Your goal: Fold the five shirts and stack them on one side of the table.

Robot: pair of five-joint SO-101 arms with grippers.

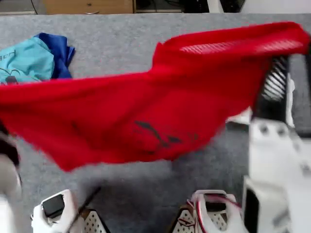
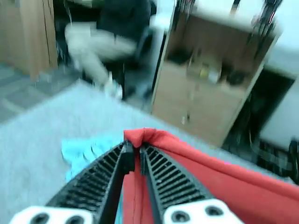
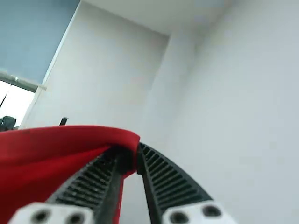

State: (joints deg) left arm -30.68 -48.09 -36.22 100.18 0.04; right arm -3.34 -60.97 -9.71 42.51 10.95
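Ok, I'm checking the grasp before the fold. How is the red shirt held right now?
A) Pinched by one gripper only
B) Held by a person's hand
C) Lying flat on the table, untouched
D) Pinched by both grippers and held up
D: the left gripper and the right gripper are each shut on an edge of the red shirt, which hangs stretched between them above the table.

The red shirt (image 1: 146,111) hangs spread across nearly the whole width of the table (image 1: 112,43), so we find no way through the middle. We can pass over the grey surface along the far edge and just before the arm bases (image 1: 53,211); the teal shirt (image 1: 24,60) and blue shirt (image 1: 60,51) fill the far left corner.
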